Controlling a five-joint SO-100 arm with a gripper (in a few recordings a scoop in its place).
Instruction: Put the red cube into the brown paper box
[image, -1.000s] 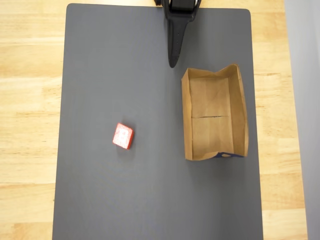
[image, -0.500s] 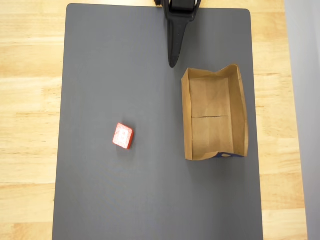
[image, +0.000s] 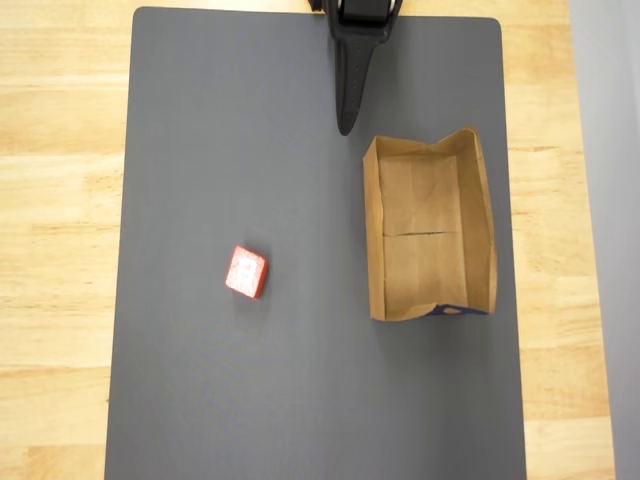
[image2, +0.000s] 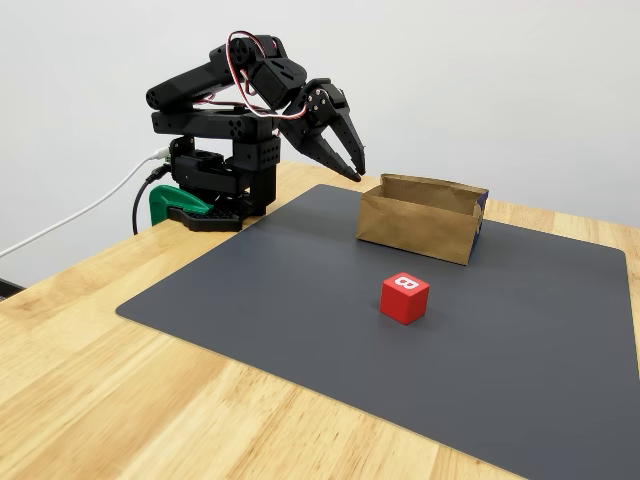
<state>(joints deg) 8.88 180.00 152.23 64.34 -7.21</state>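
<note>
Gripper hangs empty above the mat's far edge, jaws slightly parted; red cube sits at the brown paper box's nine o'clock, well apart, overhead; recommend opening wider and descending squarely over the cube before closing.

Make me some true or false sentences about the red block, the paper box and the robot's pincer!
1. The red cube sits on the dark mat. True.
2. The red cube is inside the brown paper box. False: it lies on the mat, apart from the box.
3. The pincer is holding the cube. False: it hangs in the air near the box with nothing in it.
4. The box is empty. True.
5. The cube's top face shows a white letter. True.
</note>
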